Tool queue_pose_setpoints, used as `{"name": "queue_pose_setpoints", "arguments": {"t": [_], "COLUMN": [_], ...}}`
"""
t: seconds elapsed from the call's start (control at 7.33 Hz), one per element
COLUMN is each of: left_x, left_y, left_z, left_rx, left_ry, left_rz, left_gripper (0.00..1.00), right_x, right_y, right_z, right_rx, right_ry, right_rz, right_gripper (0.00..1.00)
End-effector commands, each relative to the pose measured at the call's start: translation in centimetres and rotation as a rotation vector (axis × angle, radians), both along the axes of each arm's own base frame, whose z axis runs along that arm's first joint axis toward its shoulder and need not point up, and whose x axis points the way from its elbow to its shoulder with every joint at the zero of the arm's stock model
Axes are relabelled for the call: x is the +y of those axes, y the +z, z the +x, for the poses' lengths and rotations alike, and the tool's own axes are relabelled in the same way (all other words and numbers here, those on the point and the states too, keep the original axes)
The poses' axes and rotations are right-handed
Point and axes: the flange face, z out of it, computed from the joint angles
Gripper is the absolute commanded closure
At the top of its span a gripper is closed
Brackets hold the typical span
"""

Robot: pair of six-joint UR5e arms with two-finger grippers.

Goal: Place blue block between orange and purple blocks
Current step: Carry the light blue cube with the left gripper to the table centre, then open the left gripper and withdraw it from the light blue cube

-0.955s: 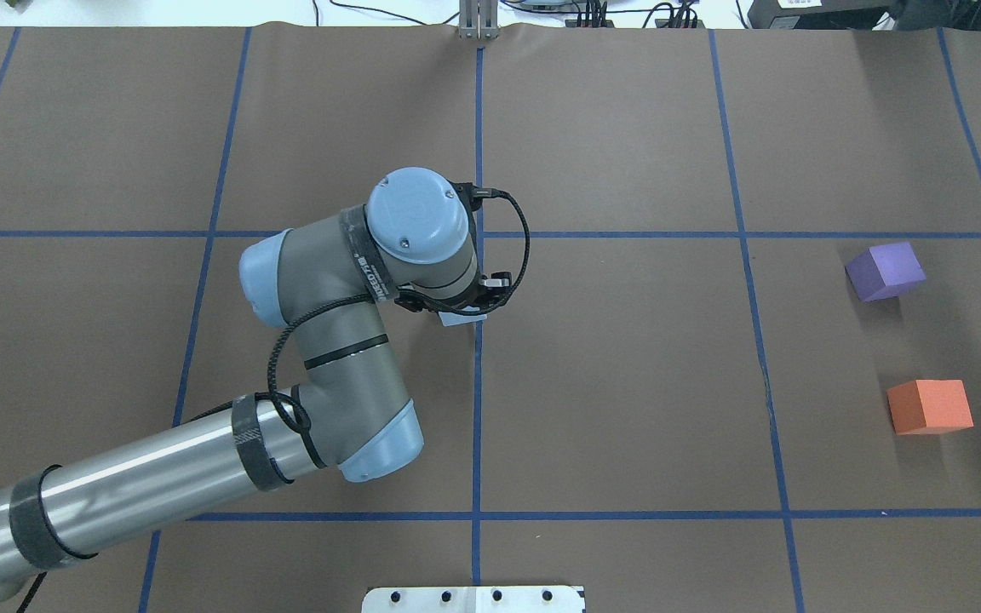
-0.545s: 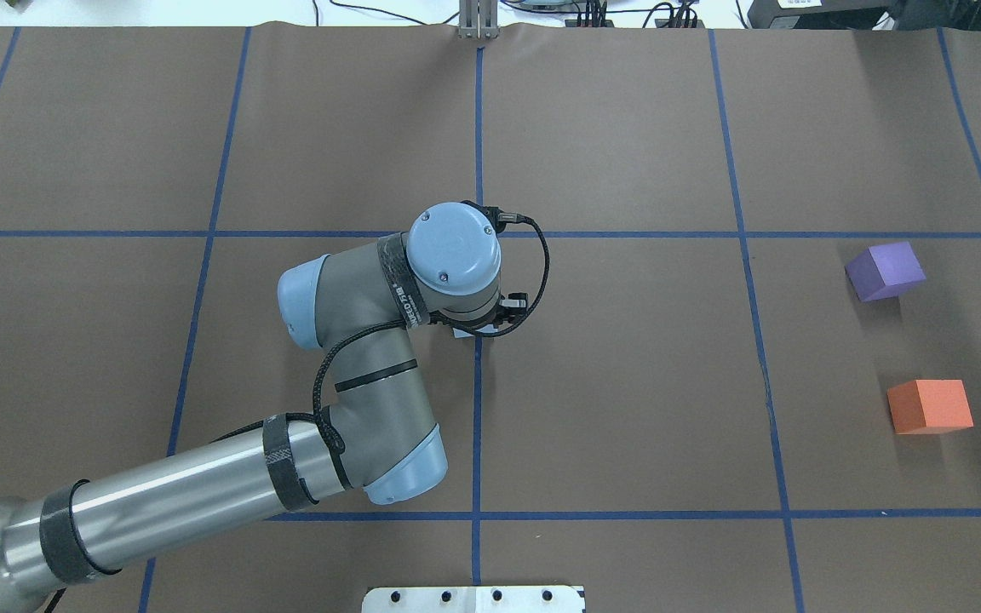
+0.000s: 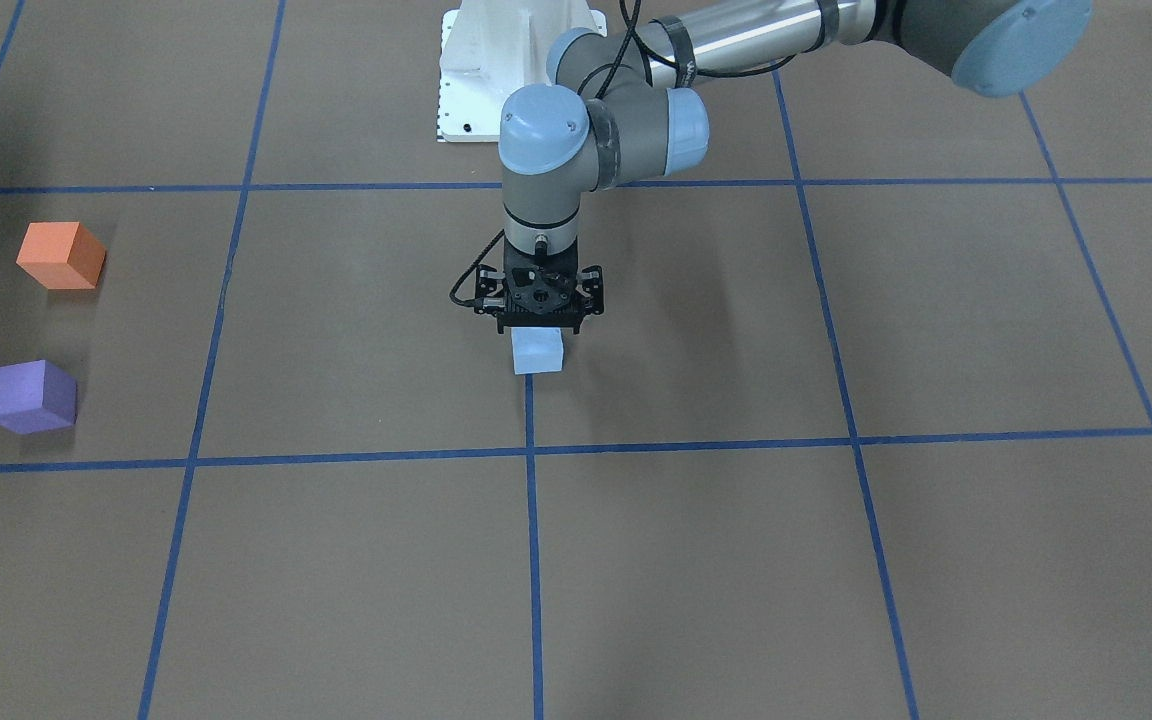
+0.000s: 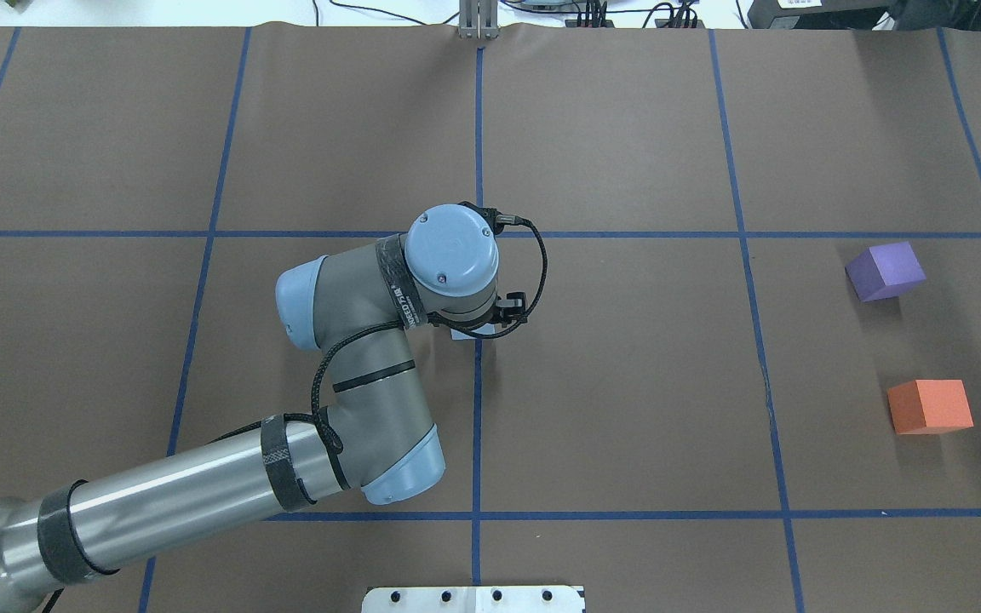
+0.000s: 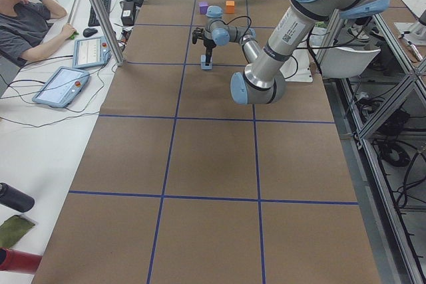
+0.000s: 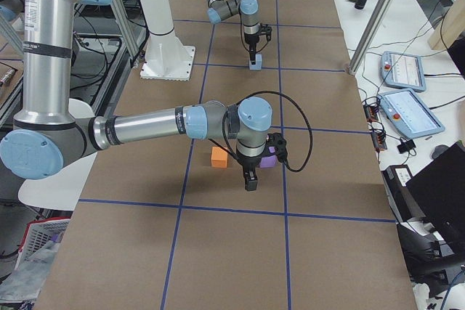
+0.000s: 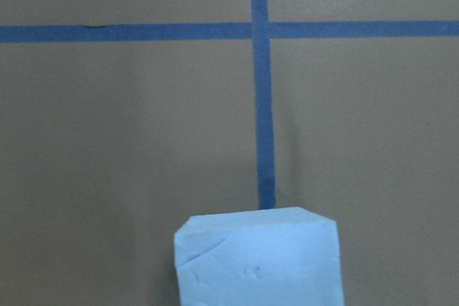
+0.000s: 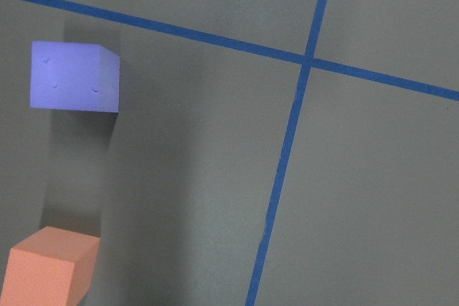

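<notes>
The pale blue block (image 3: pixel 537 352) lies on the middle tape line at the table's centre. My left gripper (image 3: pixel 539 325) stands straight above it, low over the table, and is open. The block fills the bottom of the left wrist view (image 7: pixel 258 259). In the overhead view only a sliver of it (image 4: pixel 462 334) shows. The purple block (image 4: pixel 885 271) and the orange block (image 4: pixel 930 407) sit apart at the far right. My right gripper (image 6: pixel 249 181) hovers near them; I cannot tell its state.
The white robot base plate (image 4: pixel 473 600) is at the near table edge. A blue tape grid (image 4: pixel 478 426) marks the brown table cover. A seated person (image 5: pixel 26 24) and tablets are beyond the far side. A metal post (image 5: pixel 100 11) stands there.
My left arm has swung right and toward the robot, its wrist still over the blue block. It has hardly moved in the last half second. The blue block has moved the same way; the other two have not moved.
</notes>
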Motion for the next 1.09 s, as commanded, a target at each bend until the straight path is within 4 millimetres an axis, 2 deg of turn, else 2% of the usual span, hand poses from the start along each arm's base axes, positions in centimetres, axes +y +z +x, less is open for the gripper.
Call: {"name": "queue_pose_setpoints", "arguments": {"t": [0.0,0.14,0.27,0.41,0.68,0.82,0.95], "left_x": [0.2,1.6,2.4,2.0,-0.5,-1.3,-1.9], "left_y": [-2.2,0.1,4.0,8.5,15.8,19.5,23.5], "left_z": [-9.1,-14.8,-20.3,-25.7,-36.1,-41.0,-46.9], "left_rx": [-0.056,-0.077,-0.096,-0.126,-0.172,-0.188,-0.204], "left_ry": [0.128,0.170,0.203,0.254,0.338,0.364,0.369], "left_rz": [0.043,0.076,0.115,0.142,0.188,0.190,0.190], "left_gripper": [0.00,0.00,0.00,0.00,0.00,0.00,0.00], "right_x": [-0.2,-0.7,-0.8,-1.7,-3.1,-3.6,-4.3], "right_y": [-0.6,-1.7,-2.9,-5.8,-13.4,-17.2,-21.0], "right_z": [0.0,-0.8,-2.3,-4.4,-10.7,-14.2,-18.2], "right_rx": [-0.006,-0.036,-0.095,-0.119,-0.170,-0.197,-0.224], "right_ry": [-0.002,-0.006,0.016,0.047,0.095,0.113,0.121], "right_rz": [0.033,0.101,0.088,0.087,0.043,0.015,-0.013], "right_gripper": [0.00,0.00,0.00,0.00,0.00,0.00,0.00]}}
